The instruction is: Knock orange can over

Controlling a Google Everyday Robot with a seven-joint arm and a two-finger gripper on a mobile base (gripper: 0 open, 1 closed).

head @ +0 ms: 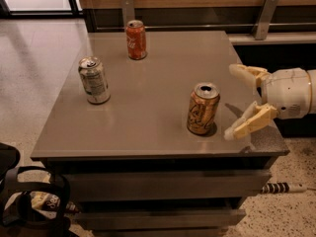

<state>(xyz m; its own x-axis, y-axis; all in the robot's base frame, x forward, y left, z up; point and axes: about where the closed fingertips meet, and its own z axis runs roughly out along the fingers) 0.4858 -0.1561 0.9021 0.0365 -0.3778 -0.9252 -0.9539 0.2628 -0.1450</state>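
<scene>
The orange can (203,109), golden-copper with dark swirly lettering and a silver top, stands upright on the grey table (158,83) near its front right. My gripper (231,101) comes in from the right edge at can height, just to the right of the can and apart from it. Its two cream fingers (249,123) are spread wide open and hold nothing.
A red cola can (136,39) stands upright at the table's back. A silver-white can (94,80) stands upright at the left. Drawer fronts lie below the tabletop. A black bag (19,201) sits on the floor at lower left. A wooden wall with metal brackets runs behind.
</scene>
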